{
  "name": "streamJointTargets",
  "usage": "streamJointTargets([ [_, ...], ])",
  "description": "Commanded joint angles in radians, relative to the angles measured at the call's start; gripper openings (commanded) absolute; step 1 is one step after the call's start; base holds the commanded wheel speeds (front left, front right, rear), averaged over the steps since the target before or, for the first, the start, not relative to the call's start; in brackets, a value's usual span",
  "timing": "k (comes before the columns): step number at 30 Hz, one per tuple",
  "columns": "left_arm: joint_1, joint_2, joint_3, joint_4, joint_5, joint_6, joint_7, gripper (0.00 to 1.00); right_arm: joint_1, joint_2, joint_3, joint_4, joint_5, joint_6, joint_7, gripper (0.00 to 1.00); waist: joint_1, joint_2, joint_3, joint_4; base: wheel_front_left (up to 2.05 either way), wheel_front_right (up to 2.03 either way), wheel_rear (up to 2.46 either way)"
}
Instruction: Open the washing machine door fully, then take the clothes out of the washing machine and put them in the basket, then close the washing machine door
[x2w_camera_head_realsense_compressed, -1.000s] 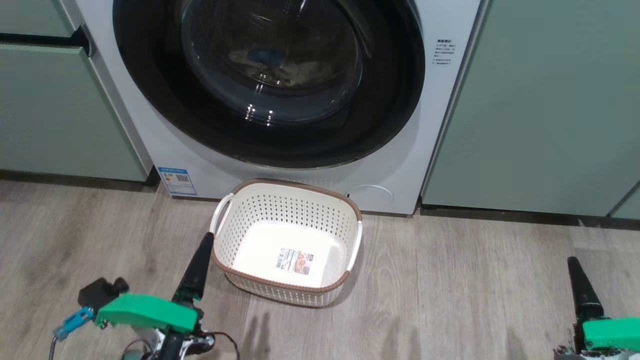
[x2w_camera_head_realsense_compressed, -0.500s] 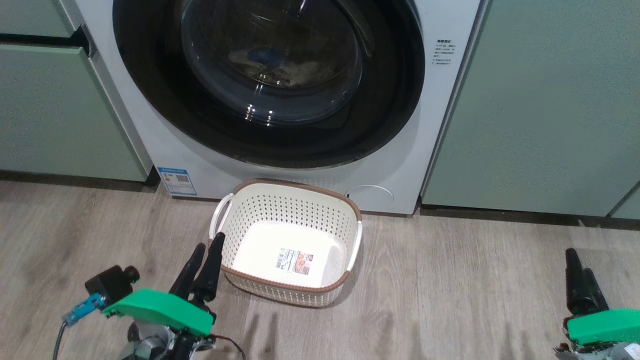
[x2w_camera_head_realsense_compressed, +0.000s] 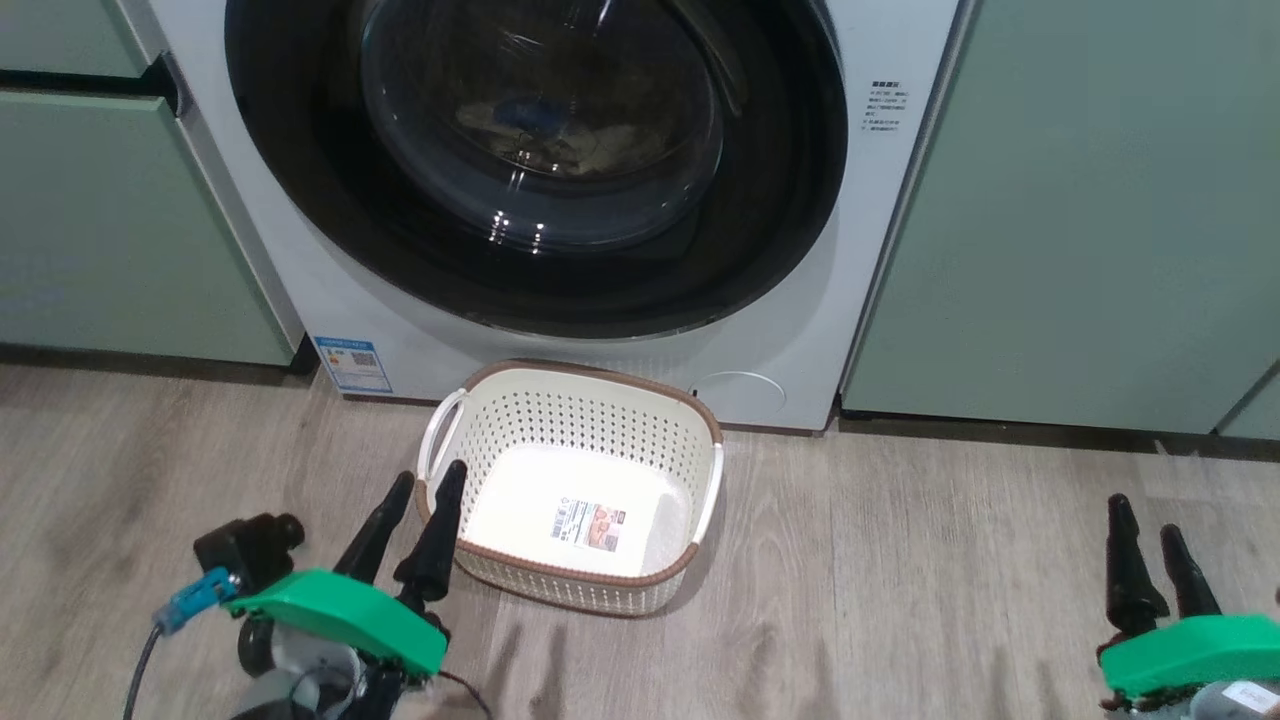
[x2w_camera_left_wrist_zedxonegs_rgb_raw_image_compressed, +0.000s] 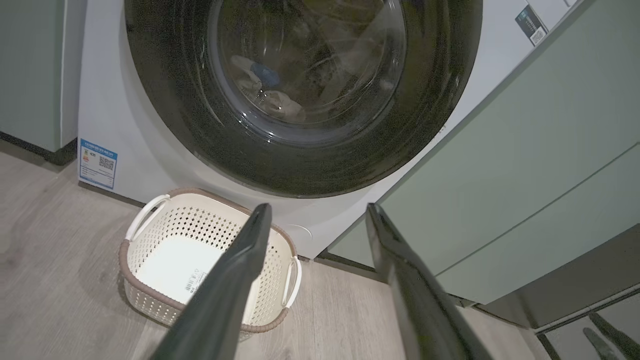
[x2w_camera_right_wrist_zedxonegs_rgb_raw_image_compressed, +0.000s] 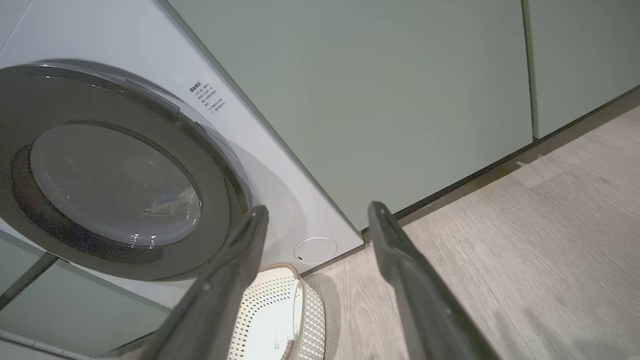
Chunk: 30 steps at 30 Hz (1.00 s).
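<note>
Washing machine door, round, glossy black-rimmed glass: closed. Left end effector, right end effector: wide open, empty.

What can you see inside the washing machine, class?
Behind the glass of the closed washing machine door, pale clothes with a blue patch lie in the drum. Reflections and darkness hide the rest.
</note>
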<state>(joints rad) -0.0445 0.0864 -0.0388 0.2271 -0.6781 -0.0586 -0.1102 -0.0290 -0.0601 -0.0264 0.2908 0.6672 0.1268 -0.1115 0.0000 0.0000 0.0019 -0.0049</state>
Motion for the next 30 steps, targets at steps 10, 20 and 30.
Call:
streamJointTargets([
  [10,-0.065,0.024,0.006,-0.045,0.141,0.008,-0.044,1.00,-0.056,-0.023,0.045,-0.017,-0.146,0.003,-0.041,1.00,0.0000,0.0000,-0.001,-0.001,0.00,0.00,0.00],
  [20,-0.072,0.026,-0.002,-0.047,0.246,0.013,-0.070,1.00,-0.064,-0.030,0.065,-0.011,-0.250,0.003,-0.065,1.00,0.0000,0.0000,-0.001,-0.002,0.00,0.00,0.00],
  [30,-0.081,0.027,-0.001,-0.043,0.351,0.021,-0.100,1.00,-0.067,-0.033,0.080,-0.016,-0.368,0.003,-0.094,1.00,0.0000,0.0000,0.001,-0.003,0.00,0.00,0.00],
])
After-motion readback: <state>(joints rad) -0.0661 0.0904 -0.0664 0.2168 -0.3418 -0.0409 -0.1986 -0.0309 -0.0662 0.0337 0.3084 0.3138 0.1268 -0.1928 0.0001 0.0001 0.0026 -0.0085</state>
